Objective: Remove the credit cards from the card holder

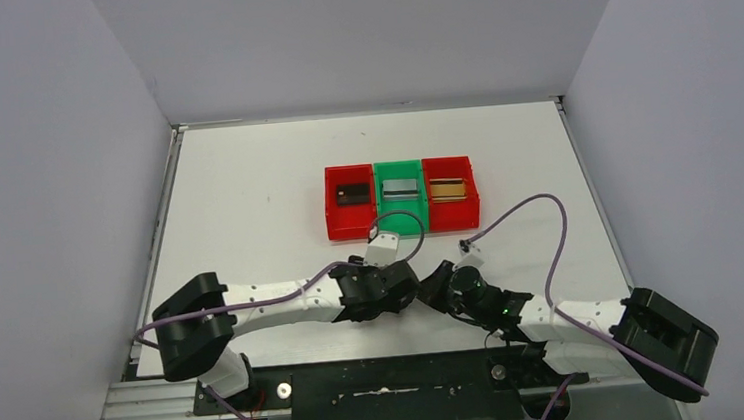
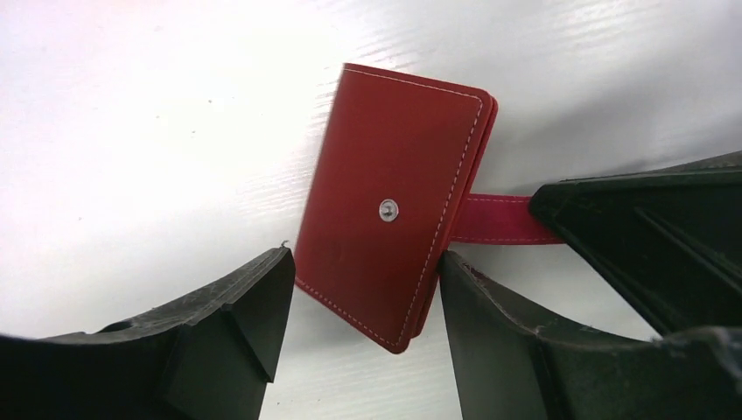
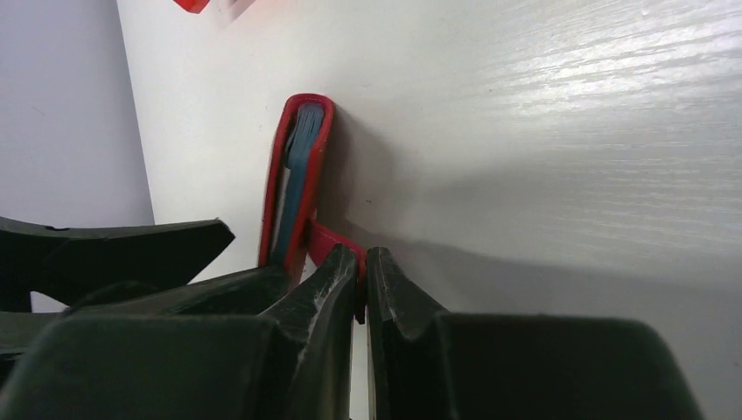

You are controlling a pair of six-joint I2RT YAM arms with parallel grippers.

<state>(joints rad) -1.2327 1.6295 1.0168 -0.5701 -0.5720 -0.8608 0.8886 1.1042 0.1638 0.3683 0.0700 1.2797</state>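
The card holder [image 2: 394,201] is a dark red booklet, closed, lying on the white table with its snap stud up. Its bluish sleeves show edge-on in the right wrist view [image 3: 297,166]. My left gripper [image 2: 363,280] is open, with its jaws on either side of the holder's near end. My right gripper [image 3: 365,262] is shut on the red clasp tab [image 3: 328,241], which sticks out of the holder's side [image 2: 499,219]. In the top view both grippers meet near the table's front middle [image 1: 424,288] and hide the holder. A black card [image 1: 352,194], a silver card [image 1: 399,188] and a gold card [image 1: 449,189] lie in the bins.
Three open bins stand in a row at mid table: a red one [image 1: 334,218], a green one [image 1: 397,167], and a red one [image 1: 471,197]. Grey walls close in the table's left, back and right. Cables loop over the table near both arms.
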